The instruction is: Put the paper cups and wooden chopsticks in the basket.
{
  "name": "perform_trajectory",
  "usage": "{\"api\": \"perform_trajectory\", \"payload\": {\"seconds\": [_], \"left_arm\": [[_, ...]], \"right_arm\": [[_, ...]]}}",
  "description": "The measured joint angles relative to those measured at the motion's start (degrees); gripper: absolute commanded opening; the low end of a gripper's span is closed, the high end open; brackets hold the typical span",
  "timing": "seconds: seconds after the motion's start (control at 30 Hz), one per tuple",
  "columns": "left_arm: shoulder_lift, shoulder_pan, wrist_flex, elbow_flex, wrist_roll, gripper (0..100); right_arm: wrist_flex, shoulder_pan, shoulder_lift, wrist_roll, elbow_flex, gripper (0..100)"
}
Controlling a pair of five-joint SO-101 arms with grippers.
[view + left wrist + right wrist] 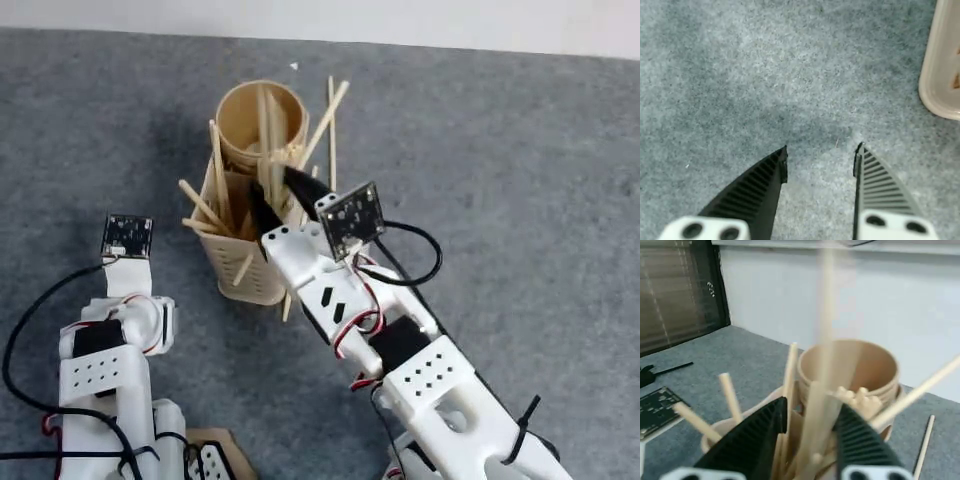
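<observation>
Straddles upright wooden chopsticks (791, 367) in the basket (235, 270) with the right claw (812, 401) parted, paper cup (865, 365) just beyond. Holds the left claw (821, 155) open above the grey desk (740, 75), basket edge cut off beside it.

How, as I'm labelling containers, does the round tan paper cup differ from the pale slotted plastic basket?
The paper cup has a round mouth and smooth wall; the basket has a slotted wall. The cup stands farther from the right arm, the basket nearer. Both are beige and open-topped.
</observation>
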Motion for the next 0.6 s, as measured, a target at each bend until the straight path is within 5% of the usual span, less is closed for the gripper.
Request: {"api": "perform_trajectory", "payload": {"seconds": [0.3,0.6], "left_arm": [[0.0,0.0,1.0,-6.2,0.0,23],[0.2,-1.3,22.1,-41.1,0.0,23]], "right_arm": [[18.6,0.1,0.0,-0.1,-19.8,19.2],[60.7,3.7,-0.1,0.0,-50.5,19.2]]}}
